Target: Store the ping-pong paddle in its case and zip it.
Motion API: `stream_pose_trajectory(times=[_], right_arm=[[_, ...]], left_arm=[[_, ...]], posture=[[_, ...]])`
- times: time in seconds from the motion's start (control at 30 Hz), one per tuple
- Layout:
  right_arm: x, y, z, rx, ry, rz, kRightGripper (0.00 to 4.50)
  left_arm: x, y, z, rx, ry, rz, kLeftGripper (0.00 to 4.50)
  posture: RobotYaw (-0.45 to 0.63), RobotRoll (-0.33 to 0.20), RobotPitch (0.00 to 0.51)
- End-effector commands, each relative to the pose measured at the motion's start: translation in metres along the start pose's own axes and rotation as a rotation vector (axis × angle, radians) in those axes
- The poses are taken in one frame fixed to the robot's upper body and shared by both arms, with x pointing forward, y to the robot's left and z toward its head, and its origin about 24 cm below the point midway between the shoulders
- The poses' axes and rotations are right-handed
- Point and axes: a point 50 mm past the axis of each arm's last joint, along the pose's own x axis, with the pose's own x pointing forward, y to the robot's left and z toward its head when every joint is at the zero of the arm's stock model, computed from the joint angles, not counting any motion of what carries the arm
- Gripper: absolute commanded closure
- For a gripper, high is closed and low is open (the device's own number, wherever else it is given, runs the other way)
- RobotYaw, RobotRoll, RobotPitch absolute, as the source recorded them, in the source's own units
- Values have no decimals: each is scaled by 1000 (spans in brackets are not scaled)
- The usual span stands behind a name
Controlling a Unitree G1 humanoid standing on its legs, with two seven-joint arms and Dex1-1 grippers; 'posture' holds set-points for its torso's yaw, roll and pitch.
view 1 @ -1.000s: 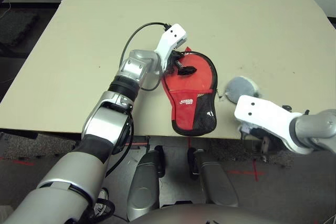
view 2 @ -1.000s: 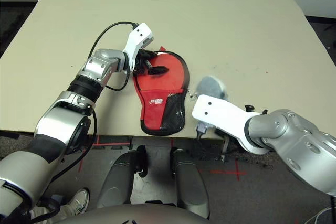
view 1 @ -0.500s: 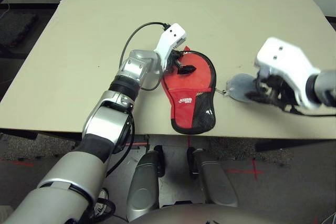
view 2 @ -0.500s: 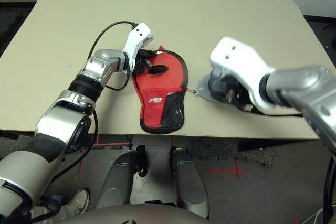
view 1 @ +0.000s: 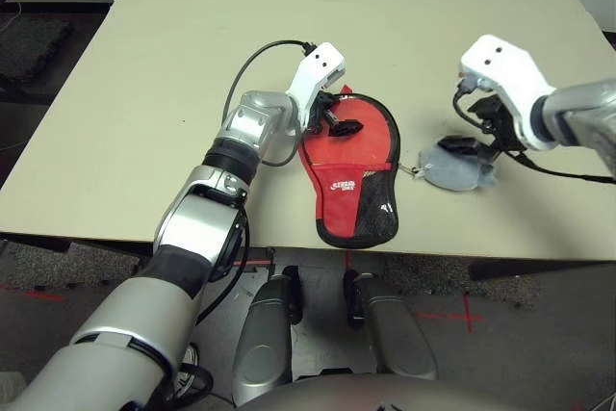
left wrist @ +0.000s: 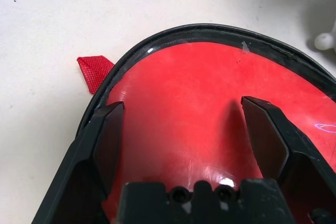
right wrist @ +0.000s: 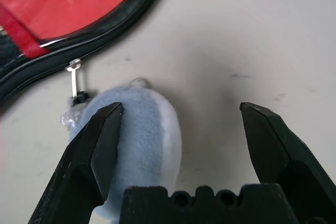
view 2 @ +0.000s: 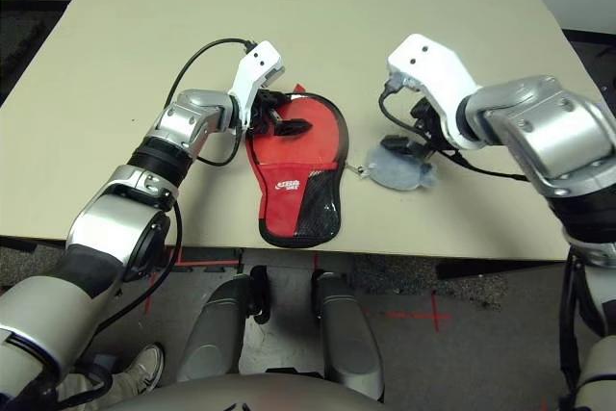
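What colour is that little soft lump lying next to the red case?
Pale blue-grey with a whitish edge; the soft lump shows best in the right wrist view.

The left arm reached forward over the desk (view 1: 144, 93), its wrist bent inward, and the left end effector (view 1: 339, 123) pointed down and to the right with its black fingers (left wrist: 102, 140) spread wide. The right arm came in from the right, forearm raised, the right end effector (view 2: 406, 138) angled downward with fingers (right wrist: 262, 140) apart
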Motion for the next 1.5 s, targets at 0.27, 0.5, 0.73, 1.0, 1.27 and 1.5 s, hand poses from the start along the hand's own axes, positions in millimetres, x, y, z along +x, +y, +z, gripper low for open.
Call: stream_pose_trajectory(times=[0.27,0.5,0.73,1.0,1.27,1.5], right_arm=[[7,27,-34,92,221,243,70],[3,30,-44,117,296,242,2474],[-14,53,-57,22,356,335,4231],[-29,99,-82,-56,436,493,4234],[-29,114,-90,-57,434,522,4249],[-12,97,-85,-39,398,394,4250]], left_arm=[[1,1,-41,-78,145,31,0],[3,1,-39,-73,142,30,0],[4,0,-39,-69,145,28,0],[5,0,-40,-62,149,29,0],[6,-1,-41,-57,151,25,0],[7,-5,-24,4,117,-48,0]], posture=[[-137,0,250],[-143,0,251],[-146,0,253],[-157,0,252],[-173,0,257],[-167,0,257]])
